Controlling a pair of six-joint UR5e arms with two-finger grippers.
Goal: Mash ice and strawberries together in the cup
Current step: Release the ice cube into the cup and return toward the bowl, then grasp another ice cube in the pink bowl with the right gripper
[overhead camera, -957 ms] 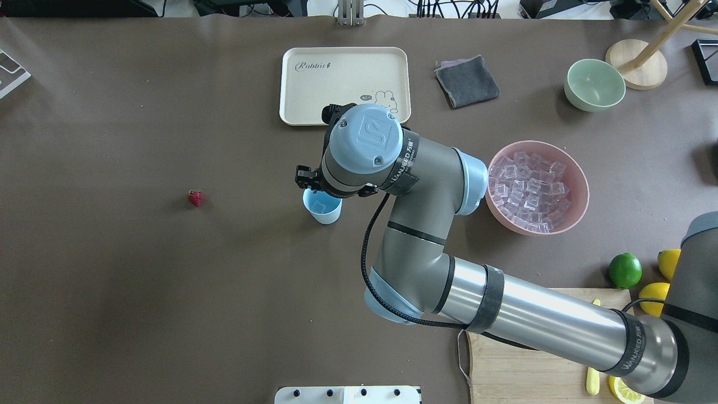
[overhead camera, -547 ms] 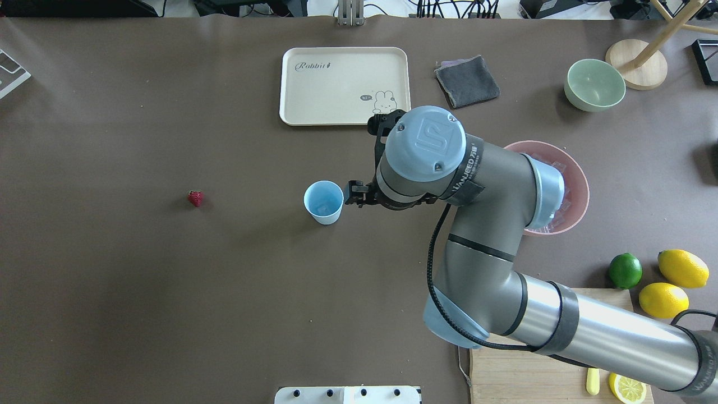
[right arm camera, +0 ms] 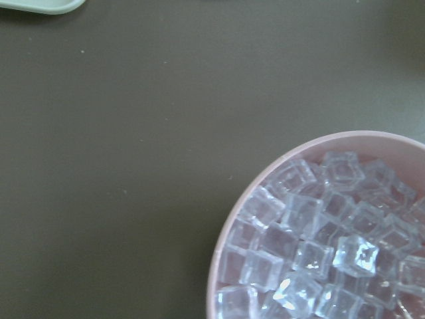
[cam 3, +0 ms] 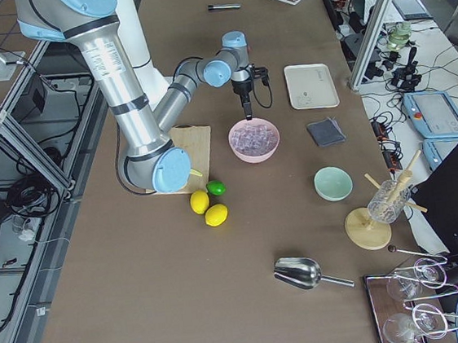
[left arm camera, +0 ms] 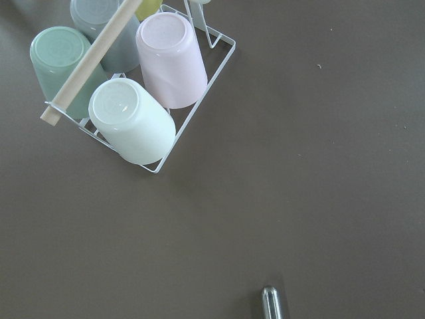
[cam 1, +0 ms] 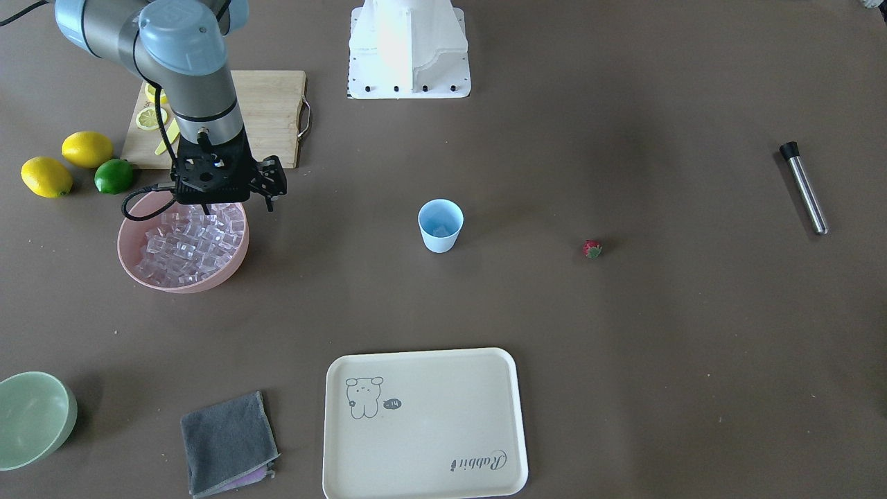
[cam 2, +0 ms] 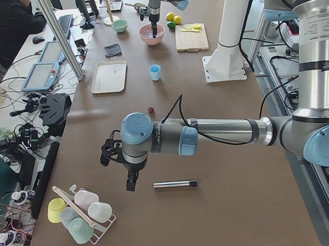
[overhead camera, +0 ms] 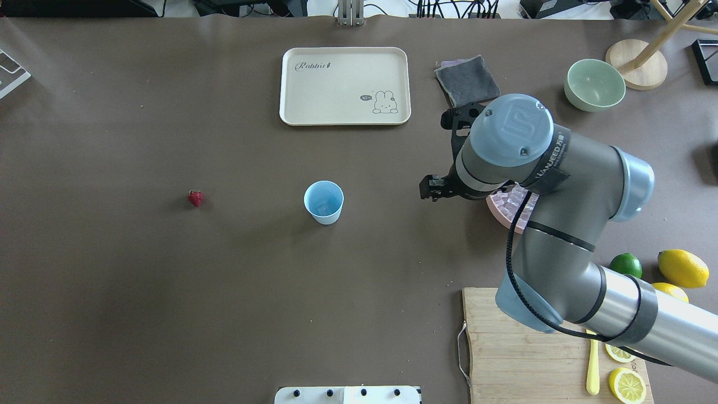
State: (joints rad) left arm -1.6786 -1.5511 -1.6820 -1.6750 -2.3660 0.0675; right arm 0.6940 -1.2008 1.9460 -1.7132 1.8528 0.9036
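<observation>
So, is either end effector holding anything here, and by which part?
Nothing is visibly held. The right end effector hangs over the ice in the pink bowl, apparently empty. The left end effector hangs near a metal rod, its grip unclear.

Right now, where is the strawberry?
In the overhead view the strawberry lies alone on the brown table, on the robot's left side, well to the left of the blue cup and not in it.

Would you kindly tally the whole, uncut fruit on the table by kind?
Lemons: 2
Lime: 1
Strawberry: 1
Total: 4
</observation>
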